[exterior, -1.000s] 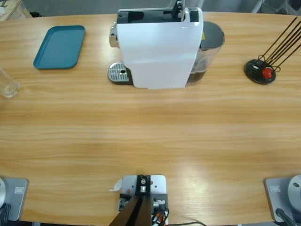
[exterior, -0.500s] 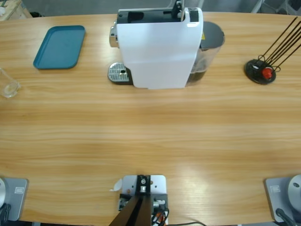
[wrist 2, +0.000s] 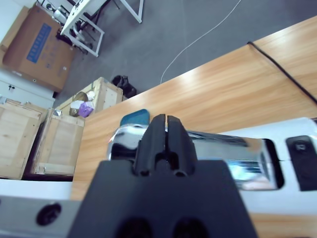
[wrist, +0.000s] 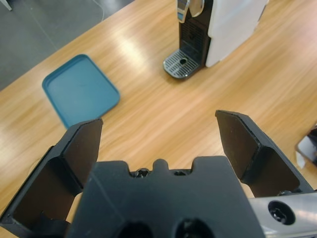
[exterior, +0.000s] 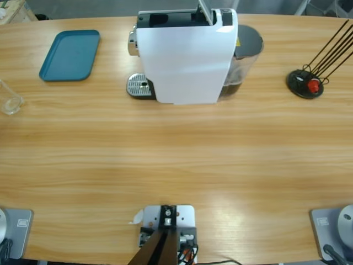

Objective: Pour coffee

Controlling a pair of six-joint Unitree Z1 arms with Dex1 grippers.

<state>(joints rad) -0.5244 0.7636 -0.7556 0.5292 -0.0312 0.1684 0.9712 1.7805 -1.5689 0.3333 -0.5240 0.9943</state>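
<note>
Your small clear glass tumbler [exterior: 10, 100] is sitting at the wooden table's [exterior: 176, 165] left edge, well apart from the white boxy coffee machine [exterior: 185, 58]. No coffee is showing, so brewing now risks flooding the round metal drip grate [exterior: 139, 85]. Only the wrist views are showing your left gripper [wrist: 158, 121] gaping and your right gripper [wrist 2: 166, 119] clenched empty above the chrome lever [wrist 2: 237, 148].

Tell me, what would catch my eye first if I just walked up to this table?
Most likely the big white coffee machine at the far middle of the long wooden table, with a silver drip grate at its left foot. Next, the teal tray lying flat to its left, and a black stand with thin rods off to the right. A clear glass sits at the left edge.
</note>
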